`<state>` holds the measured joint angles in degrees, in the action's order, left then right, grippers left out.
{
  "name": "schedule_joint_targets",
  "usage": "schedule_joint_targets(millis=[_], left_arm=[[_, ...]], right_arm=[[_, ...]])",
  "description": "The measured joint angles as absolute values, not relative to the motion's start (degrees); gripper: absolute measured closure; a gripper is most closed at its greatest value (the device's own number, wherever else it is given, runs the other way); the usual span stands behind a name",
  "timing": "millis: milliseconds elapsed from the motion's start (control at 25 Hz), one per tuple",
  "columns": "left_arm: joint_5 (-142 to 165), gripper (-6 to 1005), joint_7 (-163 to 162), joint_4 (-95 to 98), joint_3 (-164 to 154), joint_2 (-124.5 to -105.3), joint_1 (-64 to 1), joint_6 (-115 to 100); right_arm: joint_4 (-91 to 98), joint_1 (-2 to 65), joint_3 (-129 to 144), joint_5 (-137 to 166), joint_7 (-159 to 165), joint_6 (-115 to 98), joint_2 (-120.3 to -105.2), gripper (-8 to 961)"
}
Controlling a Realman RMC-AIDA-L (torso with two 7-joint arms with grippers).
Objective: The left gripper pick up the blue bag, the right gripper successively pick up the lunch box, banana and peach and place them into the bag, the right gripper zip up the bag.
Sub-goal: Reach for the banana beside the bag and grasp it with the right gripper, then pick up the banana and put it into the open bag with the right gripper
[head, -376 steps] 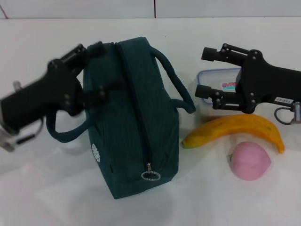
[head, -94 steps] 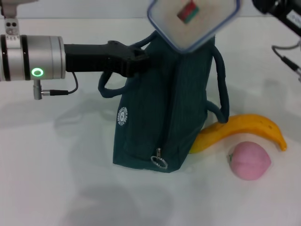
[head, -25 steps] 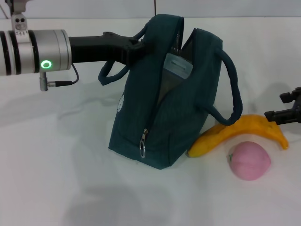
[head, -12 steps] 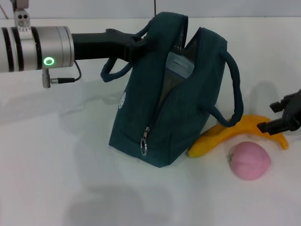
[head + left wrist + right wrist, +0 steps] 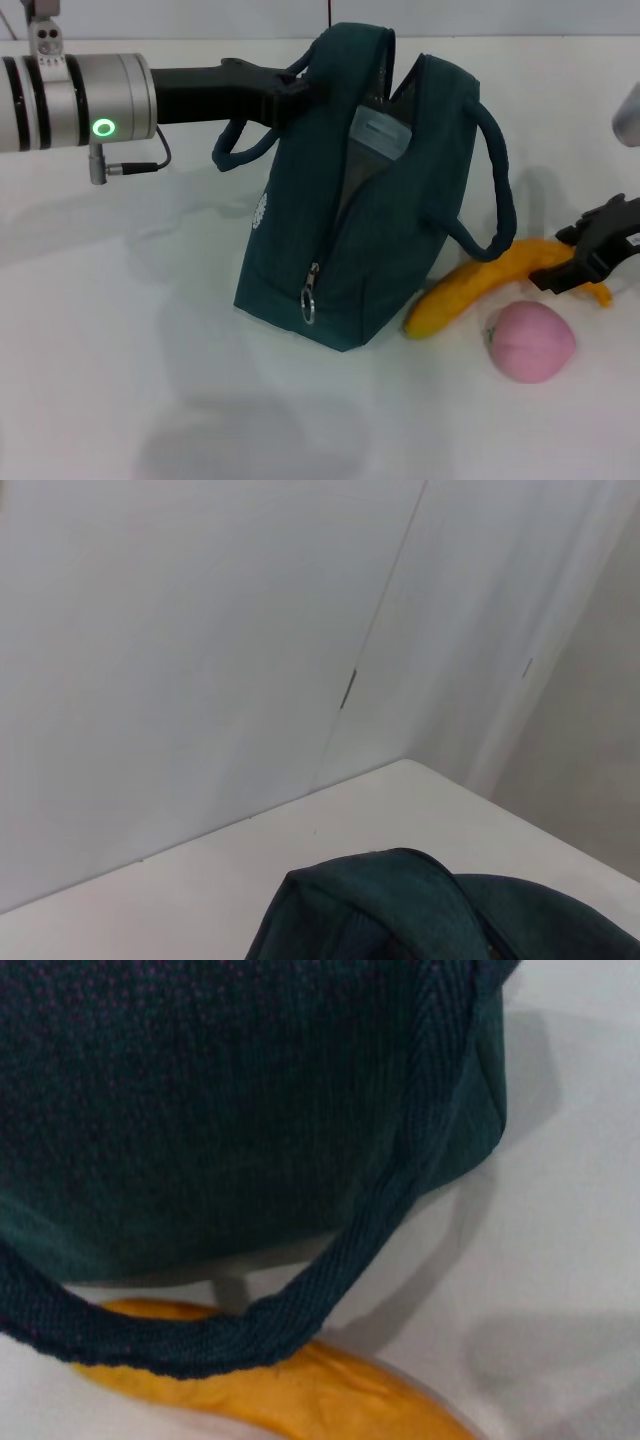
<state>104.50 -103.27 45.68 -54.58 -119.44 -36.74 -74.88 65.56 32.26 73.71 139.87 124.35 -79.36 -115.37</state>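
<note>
The blue bag [image 5: 380, 220] stands open in the middle of the table, tilted. My left gripper [image 5: 287, 88] is shut on its top edge beside the near handle and holds it up. The lunch box [image 5: 379, 134] sits inside the bag, one corner showing in the opening. The banana [image 5: 465, 290] lies against the bag's right base, under the bag's right handle [image 5: 500, 200]. My right gripper [image 5: 572, 256] is open, its fingers on either side of the banana's right end. The pink peach [image 5: 530, 341] lies just in front of the banana. The right wrist view shows the bag [image 5: 200, 1090] and the banana [image 5: 300, 1390].
The zipper pull with its ring [image 5: 310, 300] hangs low on the bag's front end. The left wrist view shows only the bag's top [image 5: 400, 900], the table's far edge and the wall. White tabletop lies in front and to the left of the bag.
My right gripper has come in from the right edge and down onto the banana's right end. The bag and my left arm have also moved.
</note>
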Motion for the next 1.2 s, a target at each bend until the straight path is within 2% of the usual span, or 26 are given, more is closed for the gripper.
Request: schedule_joint_targets(millis=[480,680,720,1200], left_arm=[[104.5,961,-103.09,45.71,-54.58,-119.42,-36.35,-74.79],[104.5,960,-102.58,45.71,-54.45,-119.36,-36.23,-74.78],[104.5,960,-102.47,45.71,-54.39,-119.35,-36.19,-74.79],[101.46,960,-100.14,46.09,-54.23,-119.3,-34.48,-75.06]], right_arm=[[63.85,33.25,74.54,139.86,124.37,-78.2,-115.49,308],[64.36,32.35,73.52,139.54,124.27,-77.87,-115.49,437],[64.93,31.7,72.7,139.32,124.23,-77.51,-115.5,463],[74.33,20.45,59.8,129.9,121.68,-73.78,-115.33,483]])
